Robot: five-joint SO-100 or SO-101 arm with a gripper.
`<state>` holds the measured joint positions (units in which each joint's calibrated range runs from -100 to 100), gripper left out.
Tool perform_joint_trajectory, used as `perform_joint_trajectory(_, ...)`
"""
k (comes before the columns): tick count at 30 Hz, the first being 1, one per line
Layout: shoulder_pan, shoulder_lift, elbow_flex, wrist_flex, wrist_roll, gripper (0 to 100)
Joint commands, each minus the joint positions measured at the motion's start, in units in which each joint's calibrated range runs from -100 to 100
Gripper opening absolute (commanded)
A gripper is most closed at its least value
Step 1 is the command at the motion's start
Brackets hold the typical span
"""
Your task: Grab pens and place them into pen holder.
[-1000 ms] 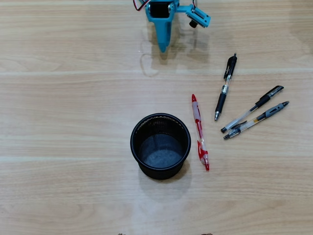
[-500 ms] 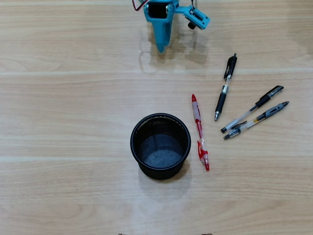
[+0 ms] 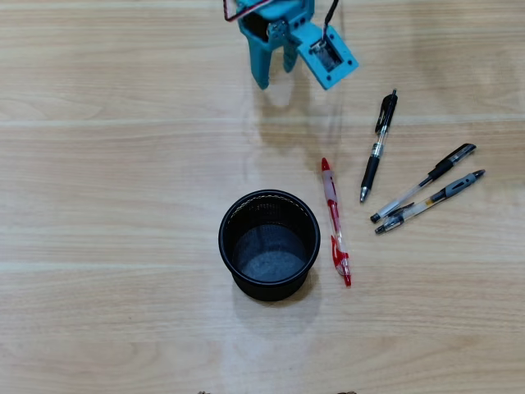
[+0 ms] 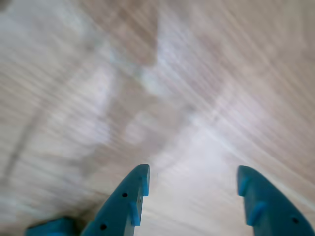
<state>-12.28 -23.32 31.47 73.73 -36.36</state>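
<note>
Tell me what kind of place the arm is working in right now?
Probably an office desk or tabletop test bench: a light wood-grain table, a black mesh pen holder, and loose pens such as the red pen beside it.

The wrist view is motion-blurred, leaving only streaked bench (image 4: 197, 98) grain. In the overhead view the picture's top edge cuts off the arm above the end effector (image 3: 275, 72).
</note>
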Motion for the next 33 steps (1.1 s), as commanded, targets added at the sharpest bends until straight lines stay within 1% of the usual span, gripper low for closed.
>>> perform_joint_trajectory(1,-5.0,21.1,-27.2,7.3,-9.0,27)
perform_joint_trajectory(4,-8.6,33.5,-42.9,11.1,-14.5,27)
perform_joint_trajectory(7,-10.4,43.4,-56.9,14.8,-17.4,27)
perform_joint_trajectory(10,-10.7,51.4,-68.5,16.9,-17.5,27)
perform_joint_trajectory(15,-10.2,61.9,-80.4,16.9,-17.4,27)
perform_joint_trajectory(21,-9.8,70.4,-85.7,16.3,-17.4,27)
perform_joint_trajectory(29,-7.4,76.2,-86.5,16.0,-17.3,26)
perform_joint_trajectory(33,-6.5,77.5,-86.5,16.0,-17.7,17)
